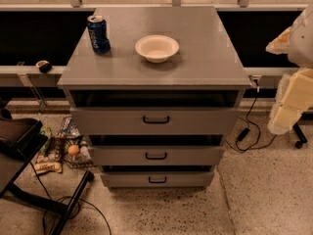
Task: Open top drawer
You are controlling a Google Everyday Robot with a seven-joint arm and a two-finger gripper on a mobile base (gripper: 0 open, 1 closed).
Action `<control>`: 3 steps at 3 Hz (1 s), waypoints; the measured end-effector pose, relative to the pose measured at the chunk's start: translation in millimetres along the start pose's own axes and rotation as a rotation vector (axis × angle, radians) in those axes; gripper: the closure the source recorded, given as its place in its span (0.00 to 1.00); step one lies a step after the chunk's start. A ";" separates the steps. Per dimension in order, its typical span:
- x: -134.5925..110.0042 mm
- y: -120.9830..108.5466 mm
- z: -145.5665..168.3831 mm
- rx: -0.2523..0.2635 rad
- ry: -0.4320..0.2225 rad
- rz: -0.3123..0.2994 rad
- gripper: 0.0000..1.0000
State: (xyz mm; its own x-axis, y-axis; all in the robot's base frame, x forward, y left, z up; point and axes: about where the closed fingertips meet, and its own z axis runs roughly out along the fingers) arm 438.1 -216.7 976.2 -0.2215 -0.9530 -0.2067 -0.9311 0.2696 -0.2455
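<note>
Can and bowl sit toward the surface's back-left corner; top drawer juts open; pincer hangs beyond the right edge, and it is open.

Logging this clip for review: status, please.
Gripper far right, away from cabinet. Top drawer pulled partway out, handle untouched. Nothing in front of it; can and bowl on the cabinet top.

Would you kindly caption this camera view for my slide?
Top drawer stands partly open beneath can and bowl; gripper hangs at right.

Top drawer pulled out, claw at right edge
</note>
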 end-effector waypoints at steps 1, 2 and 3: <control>-0.6 1.0 4.9 -0.005 0.004 0.000 0.00; -3.5 6.9 31.3 -0.031 0.026 0.003 0.00; 1.7 14.1 79.7 -0.057 0.063 0.015 0.00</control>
State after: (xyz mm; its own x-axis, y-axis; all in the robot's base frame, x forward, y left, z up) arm 447.7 -203.5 896.9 -0.2517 -0.9561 -0.1499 -0.9422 0.2775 -0.1877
